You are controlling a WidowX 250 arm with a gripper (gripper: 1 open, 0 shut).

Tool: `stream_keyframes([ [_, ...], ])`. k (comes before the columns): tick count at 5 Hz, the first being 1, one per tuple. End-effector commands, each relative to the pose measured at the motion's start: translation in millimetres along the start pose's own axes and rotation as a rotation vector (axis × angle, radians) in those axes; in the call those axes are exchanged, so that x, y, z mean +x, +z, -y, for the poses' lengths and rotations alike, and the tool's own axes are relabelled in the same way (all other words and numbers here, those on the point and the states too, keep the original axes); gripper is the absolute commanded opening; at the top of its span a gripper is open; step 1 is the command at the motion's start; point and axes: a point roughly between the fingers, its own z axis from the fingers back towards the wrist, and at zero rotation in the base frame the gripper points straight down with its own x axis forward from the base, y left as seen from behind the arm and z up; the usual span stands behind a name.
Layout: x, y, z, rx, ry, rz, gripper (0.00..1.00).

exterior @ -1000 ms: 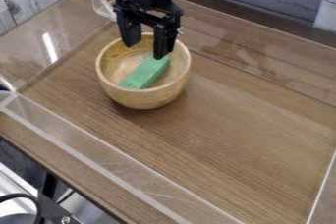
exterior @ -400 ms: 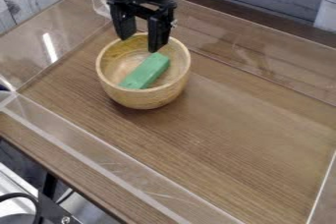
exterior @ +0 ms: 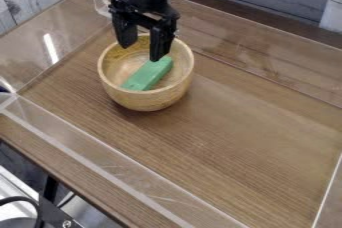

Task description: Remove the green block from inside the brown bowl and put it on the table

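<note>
The brown bowl (exterior: 144, 84) stands on the table (exterior: 227, 142) toward the back left. Inside it lies the green block (exterior: 150, 73), slanted from lower left to upper right. My gripper (exterior: 142, 45) hangs over the bowl's far rim, pointing straight down, open, with its two black fingers (exterior: 160, 42) spread wide. The fingertips reach down to about rim level, just above the block's upper end. Nothing sits between the fingers.
Clear acrylic walls (exterior: 80, 157) run around the table's edges. Bare wood-grain surface spreads to the right and front of the bowl. A grey plank wall rises behind the table.
The gripper rose slightly and shifted left, then came back down over the bowl. It stayed open. The block has not moved.
</note>
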Motion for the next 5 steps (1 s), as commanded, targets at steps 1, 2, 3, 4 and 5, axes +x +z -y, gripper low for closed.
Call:
stream_keyframes([
  [1, 3.2, 25.2, 7.3, 0.02, -0.01, 0.061, 1.0],
  [2, 3.0, 35.2, 14.9, 0.017, -0.021, 0.074, 1.0],
  [3, 9.2, 30.3, 8.8, 0.021, -0.022, 0.08, 1.0],
  [4, 9.5, 17.3, 7.2, 0.024, -0.023, 0.059, 1.0],
  [5, 8.2, 1.3, 5.1, 0.026, -0.024, 0.034, 1.0],
])
